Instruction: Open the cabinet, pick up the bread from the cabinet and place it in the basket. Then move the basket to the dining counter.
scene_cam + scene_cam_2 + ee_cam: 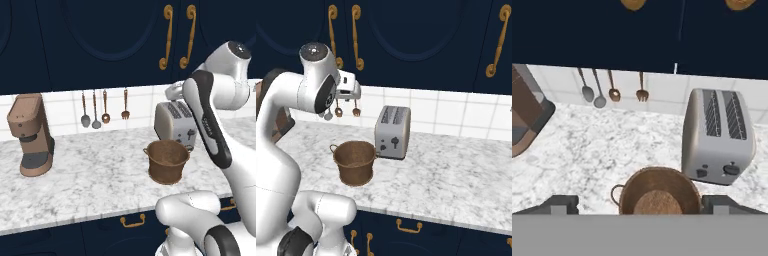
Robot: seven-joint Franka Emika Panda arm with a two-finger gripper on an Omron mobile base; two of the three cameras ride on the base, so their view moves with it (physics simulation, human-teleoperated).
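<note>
The cabinet (100,40) (416,35) is a dark navy wall unit above the worktop. Its doors are shut, and its curly brass handles (168,37) (357,37) hang side by side. The bread is hidden from view. The basket (166,161) (354,162) (659,192), round, brown and woven, stands empty on the marble next to the toaster. My gripper (175,92) (350,92) (642,205) hovers open above the basket, below the cabinet doors, with nothing between its fingers. The dining counter is out of view.
A silver toaster (172,125) (392,131) (717,135) stands just behind the basket against the tiled wall. A brown coffee machine (31,135) (524,120) sits at the left. Utensils (104,107) (612,90) hang on the tiles. Navy drawers with brass pulls (132,220) run below the worktop.
</note>
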